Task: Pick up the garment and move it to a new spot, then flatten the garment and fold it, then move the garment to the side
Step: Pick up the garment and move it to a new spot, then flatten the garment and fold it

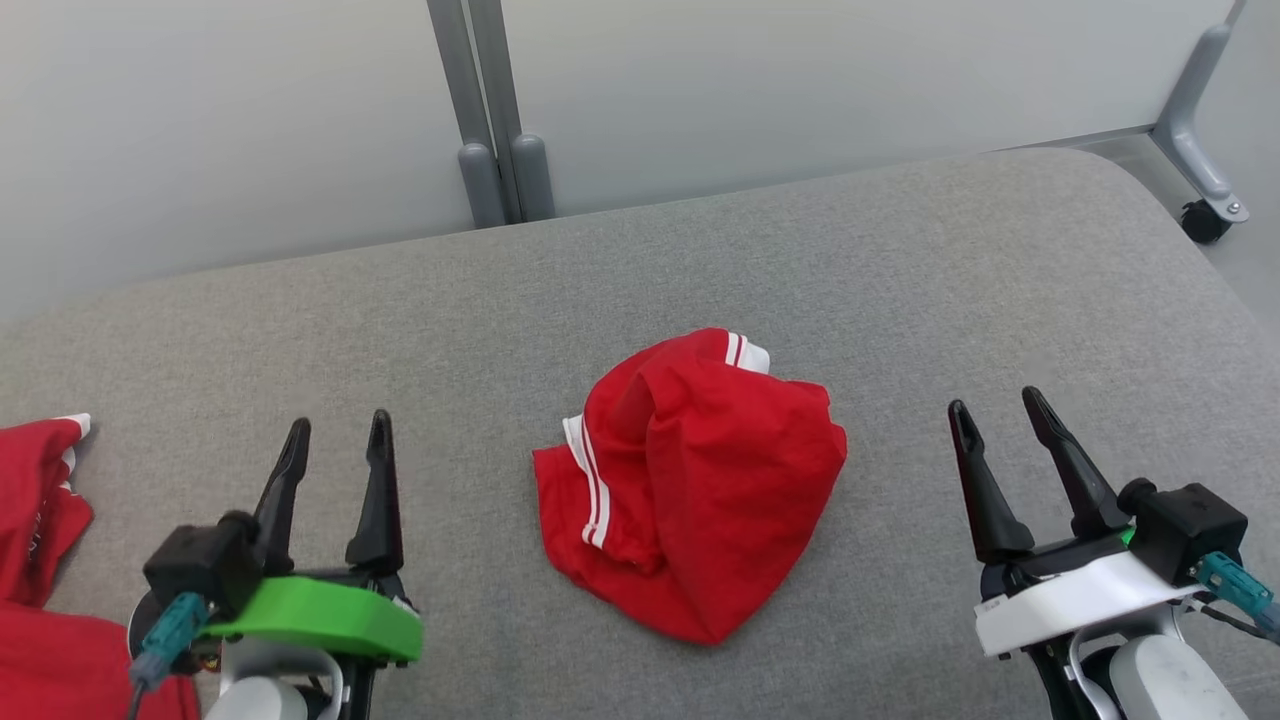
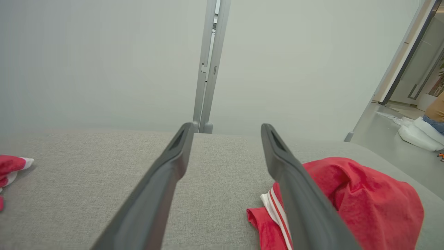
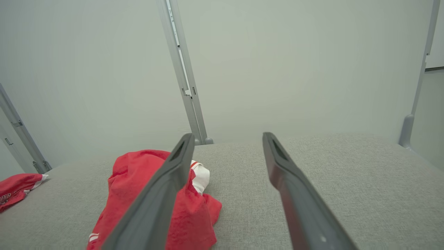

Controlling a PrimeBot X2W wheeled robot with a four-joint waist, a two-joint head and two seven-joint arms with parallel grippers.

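The red garment (image 2: 364, 201) runs off the left wrist view's bottom edge, a finger (image 2: 301, 194) of the left gripper (image 2: 228, 125) covering part of its stripes. At that view's right edge a person (image 2: 437, 111) is cropped. A second red cloth (image 1: 40, 500) is cut by the head view's left and bottom edges, its print unreadable.

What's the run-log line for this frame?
garment: crumpled heap, centre of grey surface | left gripper: open, empty | right gripper: open, empty | other red cloth: far left | fold: not yet done
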